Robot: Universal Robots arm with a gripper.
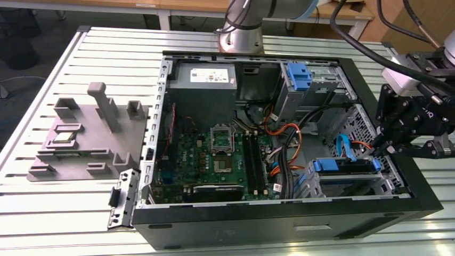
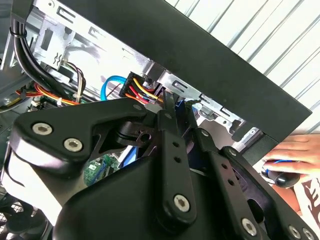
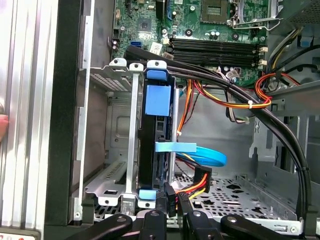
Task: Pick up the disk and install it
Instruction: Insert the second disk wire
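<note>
The disk [image 1: 344,165], framed by its blue carrier, sits in the metal drive cage at the case's near right corner in the exterior view. In the first wrist view the disk [image 3: 156,125] stands edge-on between the cage rails, blue tabs at both ends. A black plug with red, yellow and black wires [image 3: 196,181] lies by its near end. My gripper [image 1: 382,151] hangs over the case's right wall, just beside the cage. Its fingertips [image 3: 175,202] stand close together by the plug's wires, beside the disk's near end, holding nothing. In the second wrist view the gripper [image 2: 179,117] points at the same plug [image 2: 139,86].
The open computer case [image 1: 284,224] lies on a slatted table. Inside are the motherboard [image 1: 220,154], a grey power supply [image 1: 206,77], a blue bracket [image 1: 300,74] in the far bay, and orange and black cables [image 3: 260,95]. A grey fixture plate [image 1: 85,133] lies left. A person's hand [image 2: 292,155] rests outside the case.
</note>
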